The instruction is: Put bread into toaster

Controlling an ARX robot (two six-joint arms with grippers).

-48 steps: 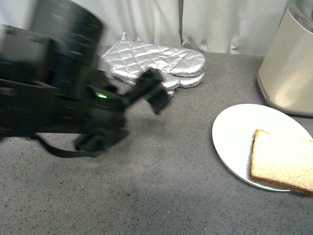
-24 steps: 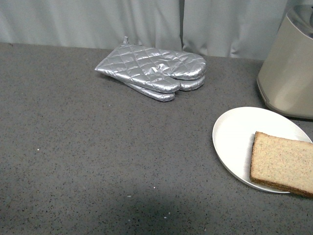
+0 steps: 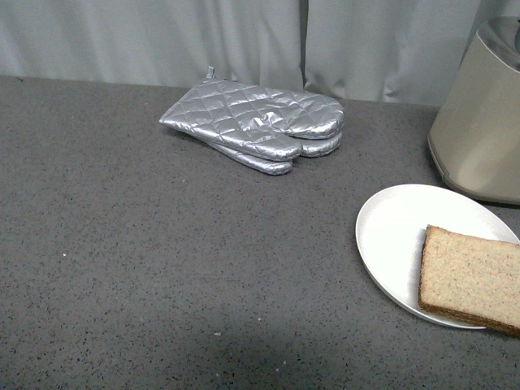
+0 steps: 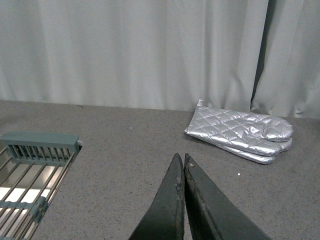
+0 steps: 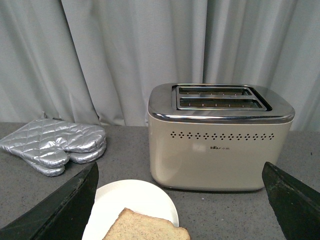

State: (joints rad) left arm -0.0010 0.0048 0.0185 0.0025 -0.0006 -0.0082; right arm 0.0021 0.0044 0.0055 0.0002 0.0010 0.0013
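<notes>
Bread [image 3: 471,276] lies flat on plate [image 3: 398,236], near right; toaster [image 3: 479,122] just behind. Prob. light, soft, crumbly: pinch gently at crust edge. Right claw [image 5: 180,167] spread wide; left claw [image 4: 184,165] pressed together, empty.

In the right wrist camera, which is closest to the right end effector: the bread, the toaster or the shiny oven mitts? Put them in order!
From the open right end effector:
1. bread: nearest, lying on the plate just ahead.
2. toaster: next, standing behind the plate.
3. oven mitts: farthest, off toward the robot's left, back near the curtain.
</notes>
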